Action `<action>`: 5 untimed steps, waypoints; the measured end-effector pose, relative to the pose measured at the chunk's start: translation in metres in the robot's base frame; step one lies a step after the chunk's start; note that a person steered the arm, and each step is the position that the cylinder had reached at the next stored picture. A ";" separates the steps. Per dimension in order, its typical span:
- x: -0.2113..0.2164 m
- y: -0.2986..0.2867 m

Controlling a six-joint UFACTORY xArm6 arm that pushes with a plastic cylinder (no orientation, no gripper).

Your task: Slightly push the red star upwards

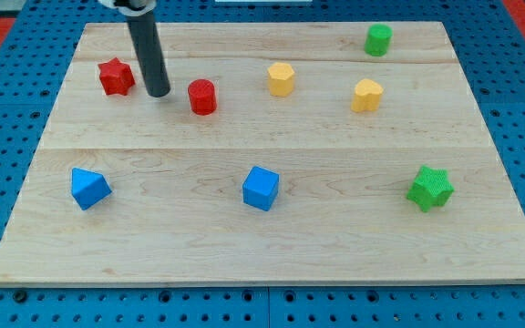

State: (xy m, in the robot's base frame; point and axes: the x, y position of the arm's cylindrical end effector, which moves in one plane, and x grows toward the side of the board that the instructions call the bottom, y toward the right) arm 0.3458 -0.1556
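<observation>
The red star point(115, 76) lies near the top left of the wooden board point(272, 237). My tip point(159, 93) stands on the board just to the right of the star and slightly lower, with a small gap between them. A red cylinder point(202, 97) sits close to the tip's right. The dark rod rises from the tip to the view's top edge.
A yellow hexagonal block point(281, 79) and a yellow block point(366, 95) lie in the upper middle. A green cylinder point(377, 40) is at the top right. A blue block point(89, 189), a blue cube point(261, 189) and a green star point(429, 188) lie in the lower half.
</observation>
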 end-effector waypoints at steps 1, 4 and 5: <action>0.019 -0.017; -0.035 -0.043; -0.032 -0.056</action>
State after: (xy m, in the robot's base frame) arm 0.3136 -0.2120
